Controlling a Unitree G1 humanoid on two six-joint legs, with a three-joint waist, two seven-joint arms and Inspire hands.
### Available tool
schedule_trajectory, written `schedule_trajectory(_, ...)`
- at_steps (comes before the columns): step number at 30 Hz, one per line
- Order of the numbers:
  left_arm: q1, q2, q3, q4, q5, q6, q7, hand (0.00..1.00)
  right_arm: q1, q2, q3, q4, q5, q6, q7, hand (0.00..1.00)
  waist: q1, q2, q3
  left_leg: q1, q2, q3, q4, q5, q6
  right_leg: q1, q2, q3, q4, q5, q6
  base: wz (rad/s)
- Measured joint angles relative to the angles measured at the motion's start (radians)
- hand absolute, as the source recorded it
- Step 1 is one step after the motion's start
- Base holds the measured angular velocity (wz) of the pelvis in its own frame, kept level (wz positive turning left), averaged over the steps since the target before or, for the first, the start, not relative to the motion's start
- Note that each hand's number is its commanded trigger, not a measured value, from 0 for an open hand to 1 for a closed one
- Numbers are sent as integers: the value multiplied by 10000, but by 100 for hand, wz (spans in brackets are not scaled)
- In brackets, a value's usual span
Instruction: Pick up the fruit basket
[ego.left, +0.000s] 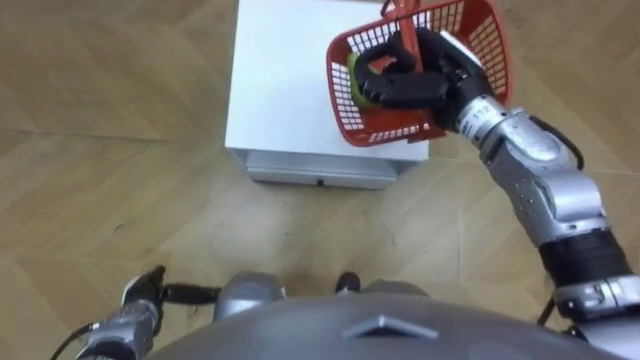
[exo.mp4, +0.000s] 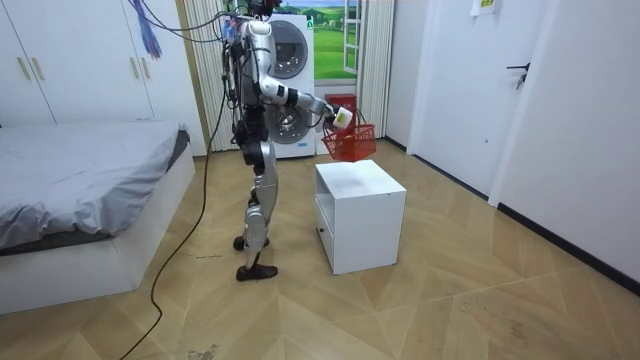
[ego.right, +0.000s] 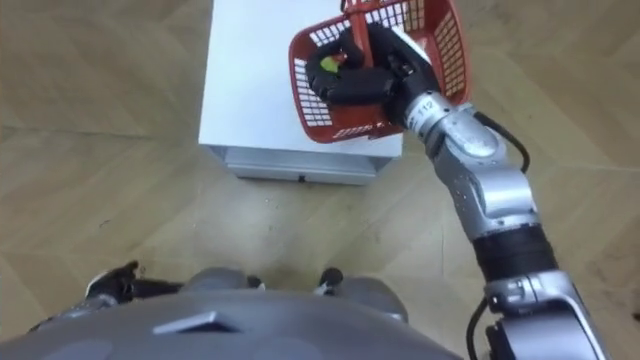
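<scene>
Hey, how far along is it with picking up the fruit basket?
Done: the red basket is off the white cabinet, clear in the room view. In hand: the right robot hand is curled round its handle, green fruit inside. Left: apparently nothing but holding it.

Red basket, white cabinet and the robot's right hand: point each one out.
red basket (ego.left: 390, 126): left eye view, near mesh wall.
white cabinet (ego.left: 280, 90): left eye view, bare top.
right hand (ego.left: 415, 88): left eye view, back of the hand.
</scene>
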Motion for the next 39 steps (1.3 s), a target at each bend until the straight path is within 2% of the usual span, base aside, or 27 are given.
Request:
schedule_trajectory(1, -22, -89, 15, -258, 23, 6, -12, 0, -6, -103, -120, -34, -1, -8, -19, 100, 10, 64, -22, -558, -11, 5, -852, 618, 204, -50, -3, 324, 33, -7, 84, 43)
schedule_trajectory(2, 1, -46, 31, -302, 32, -32, -4, 0, 19, -33, -173, 10, -12, 32, -72, 100, 162, -94, -92, -587, 14, 309, -701, 776, 237, -130, -65, 381, 75, -70, 212, 0)
schedule_trajectory(3, 26, -46, 46, -281, 56, -29, 21, 0, -21, 21, -171, -6, -72, 101, -51, 100, 472, -182, -131, -400, 9, 547, -786, 879, 305, -203, -109, 31, 69, -17, 449, -38)
schedule_trajectory(4, 64, -83, 45, -133, 142, 64, 24, 0, -30, 72, -175, -18, -66, 105, -41, 100, 646, -75, -77, -184, 13, 137, -807, 878, 305, -191, -11, -441, -2, -94, 548, -44)
schedule_trajectory(5, 111, -92, 50, -92, 253, 91, 30, 0, -45, 95, -174, -45, -41, 105, -47, 100, 743, -16, -57, -58, 59, -265, -864, 876, 303, -248, 128, -538, -153, -82, 495, -50)
schedule_trajectory(6, 123, -93, 79, 8, 527, 104, 30, 0, -46, 87, -160, -263, -37, 103, -64, 100, 913, 107, -39, 111, 217, -839, -973, 864, 280, -615, 496, -558, -613, 200, 163, -45)
schedule_trajectory(7, 265, -33, 103, 173, 674, 141, 36, 0, -60, 62, -95, -538, -21, 100, -91, 100, 902, 50, -34, 281, 195, -906, -1075, 845, 235, -927, 623, -741, -1027, 954, 27, -28)
schedule_trajectory(8, 283, -13, 104, 276, 714, 188, 35, 0, -70, 35, -86, -601, 12, 91, -94, 100, 819, 26, 21, 463, 116, -851, -1185, 782, 132, -1059, 524, -997, -885, 1594, -448, 18)
schedule_trajectory(9, 382, -108, 125, 362, 864, 330, 73, 0, -17, -52, -70, -551, 73, 77, -126, 100, 619, 196, -66, 840, 227, -710, -1531, 730, -1, -875, 533, -1356, -502, 1421, -238, 29)
schedule_trajectory(11, 410, -84, 147, 378, 945, 388, 61, 0, -107, -116, -69, -551, 96, 77, -136, 100, 626, 128, -26, 1205, 234, -255, -1867, 828, -50, -694, 571, -1398, -413, 1301, -325, 15)
schedule_trajectory(13, 397, -60, 149, 203, 948, 584, 130, 0, -234, -78, -66, -551, 258, 78, -107, 100, 624, -103, 49, 1278, 258, -189, -1980, 830, -52, -650, 617, -1481, -455, 1231, -427, 11)
schedule_trajectory(16, 390, -67, 154, 205, 1066, 746, 130, 0, -237, -89, -76, -552, 474, 106, -93, 100, 628, -306, 21, 1242, 212, -179, -1958, 827, -54, -639, 556, -1644, -453, 1201, -425, 15)
schedule_trajectory(20, 459, -9, 252, 210, 1146, 889, 135, 0, -277, -82, -105, -552, 490, 109, -185, 100, 674, -320, 4, 1200, 150, -145, -1923, 781, 10, -611, 476, -1668, -343, 1163, -363, 5)
schedule_trajectory(23, 496, 47, 394, 208, 1173, 948, 130, 0, -458, -83, -107, -552, 677, 114, -268, 100, 694, -265, 8, 1163, 146, -144, -1782, 741, 33, -612, 433, -1750, -244, 1122, -348, 4)
schedule_trajectory(30, 531, 28, 247, 118, 1151, 1044, 49, 0, -686, -103, -100, -143, 2348, 108, -852, 100, 762, -107, 6, 1035, 126, -301, -1690, 742, 37, -635, 371, -2019, -253, 1075, -338, 8)
schedule_trajectory(34, 563, 54, 233, -143, 1158, 1201, 26, 0, -1196, -89, 116, 814, 2411, 105, -986, 100, 1071, 79, -32, 873, 118, -282, -1651, 743, 39, -809, 359, -2039, -227, 1056, -325, 2)
schedule_trajectory(39, 558, 71, 214, -172, 1140, 1426, 31, 0, -1376, -19, 633, 1684, 2788, 146, -1088, 100, 1209, 131, -52, 542, 113, -302, -1505, 746, 42, -1006, 302, -2229, -229, 1040, -322, 12)
